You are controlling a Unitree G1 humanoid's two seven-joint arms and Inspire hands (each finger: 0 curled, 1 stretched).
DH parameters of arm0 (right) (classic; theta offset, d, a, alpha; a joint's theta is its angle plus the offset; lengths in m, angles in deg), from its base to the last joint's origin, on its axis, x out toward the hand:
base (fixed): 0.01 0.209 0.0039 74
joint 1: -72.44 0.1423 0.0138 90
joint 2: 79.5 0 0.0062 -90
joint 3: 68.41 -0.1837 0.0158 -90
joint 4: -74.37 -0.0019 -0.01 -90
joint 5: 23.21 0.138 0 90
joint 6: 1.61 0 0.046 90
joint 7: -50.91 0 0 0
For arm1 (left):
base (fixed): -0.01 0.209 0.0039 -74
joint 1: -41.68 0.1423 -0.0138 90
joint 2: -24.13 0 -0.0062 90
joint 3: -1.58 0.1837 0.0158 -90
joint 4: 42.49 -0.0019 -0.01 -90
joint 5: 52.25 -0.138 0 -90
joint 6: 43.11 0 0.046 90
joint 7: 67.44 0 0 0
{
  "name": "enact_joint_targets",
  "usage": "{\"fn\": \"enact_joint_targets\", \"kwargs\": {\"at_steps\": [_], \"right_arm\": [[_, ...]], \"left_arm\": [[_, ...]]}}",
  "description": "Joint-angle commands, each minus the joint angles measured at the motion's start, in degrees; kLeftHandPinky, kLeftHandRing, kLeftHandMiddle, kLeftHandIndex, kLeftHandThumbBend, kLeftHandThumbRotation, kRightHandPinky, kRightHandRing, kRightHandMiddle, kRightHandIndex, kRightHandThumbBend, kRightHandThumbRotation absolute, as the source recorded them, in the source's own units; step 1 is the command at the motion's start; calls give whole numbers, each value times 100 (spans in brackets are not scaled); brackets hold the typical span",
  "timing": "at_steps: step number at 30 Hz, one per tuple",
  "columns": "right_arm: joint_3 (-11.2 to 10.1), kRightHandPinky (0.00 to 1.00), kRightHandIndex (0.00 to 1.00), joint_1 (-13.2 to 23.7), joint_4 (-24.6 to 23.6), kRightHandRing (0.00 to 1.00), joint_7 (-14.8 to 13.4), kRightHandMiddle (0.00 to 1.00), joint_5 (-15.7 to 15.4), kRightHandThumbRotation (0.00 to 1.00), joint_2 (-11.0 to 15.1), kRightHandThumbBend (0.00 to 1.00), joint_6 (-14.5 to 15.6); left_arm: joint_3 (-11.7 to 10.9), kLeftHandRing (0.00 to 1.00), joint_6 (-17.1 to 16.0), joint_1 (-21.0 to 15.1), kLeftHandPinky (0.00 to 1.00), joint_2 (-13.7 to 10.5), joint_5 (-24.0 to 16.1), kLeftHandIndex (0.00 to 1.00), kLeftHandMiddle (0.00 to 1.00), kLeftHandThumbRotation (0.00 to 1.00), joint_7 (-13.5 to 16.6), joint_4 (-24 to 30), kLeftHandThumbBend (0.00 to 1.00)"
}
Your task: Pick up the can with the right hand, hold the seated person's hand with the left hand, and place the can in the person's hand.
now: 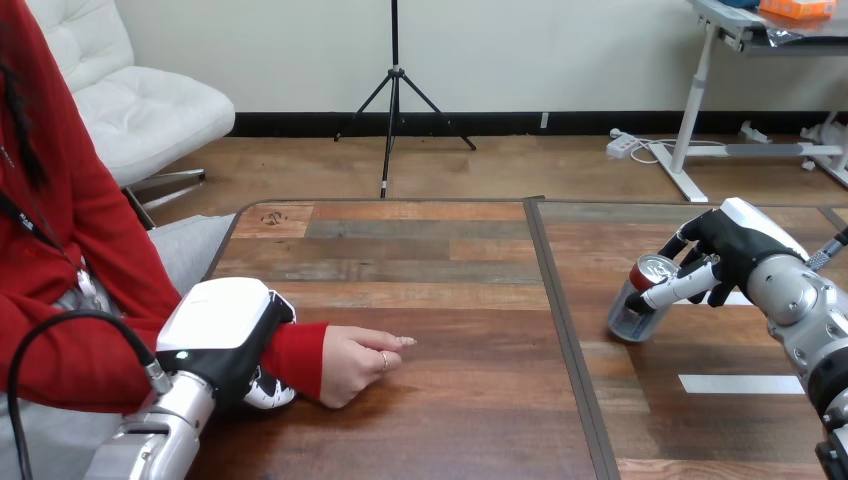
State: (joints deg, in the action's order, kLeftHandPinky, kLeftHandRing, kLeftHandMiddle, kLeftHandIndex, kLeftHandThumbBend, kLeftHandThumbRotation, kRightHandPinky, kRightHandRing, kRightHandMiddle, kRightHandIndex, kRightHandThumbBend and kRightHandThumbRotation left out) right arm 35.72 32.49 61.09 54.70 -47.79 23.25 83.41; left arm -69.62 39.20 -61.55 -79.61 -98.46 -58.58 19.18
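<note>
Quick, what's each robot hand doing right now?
Left hand: closed round the person's wrist, at the red sleeve.
Right hand: closed round the tilted can.

The worktop (440,260) is banded in brown, grey and reddish planks, with a white strip (735,384) at lower right. The can (640,300) is silver with a red top; the sleeve (295,358) at left is red.
</note>
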Motion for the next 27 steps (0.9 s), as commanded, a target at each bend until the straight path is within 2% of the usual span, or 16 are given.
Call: {"fn": "enact_joint_targets", "kwargs": {"at_steps": [1, 10, 15, 27], "right_arm": [[-119, 36, 50, 516, -281, 38, -52, 43, 92, 0, 35, 75, -165], [-180, 36, 50, 537, -292, 38, -73, 43, 114, 0, 17, 75, -201], [-175, 36, 50, 552, -304, 39, -110, 44, 81, 0, 12, 74, -251], [-155, 38, 50, 624, -316, 39, -196, 44, 40, 0, -14, 72, -391]], "left_arm": [[-105, 29, -64, -44, 25, 45, 209, 31, 33, 0, 26, 372, 81], [-232, 28, -88, -29, 23, 31, 308, 30, 32, 0, 154, 717, 80], [-328, 27, -4, -28, 22, 28, 339, 30, 32, 0, 109, 1010, 78], [-532, 27, 106, -126, 22, 38, 420, 31, 32, 0, 137, 1543, 81]]}}
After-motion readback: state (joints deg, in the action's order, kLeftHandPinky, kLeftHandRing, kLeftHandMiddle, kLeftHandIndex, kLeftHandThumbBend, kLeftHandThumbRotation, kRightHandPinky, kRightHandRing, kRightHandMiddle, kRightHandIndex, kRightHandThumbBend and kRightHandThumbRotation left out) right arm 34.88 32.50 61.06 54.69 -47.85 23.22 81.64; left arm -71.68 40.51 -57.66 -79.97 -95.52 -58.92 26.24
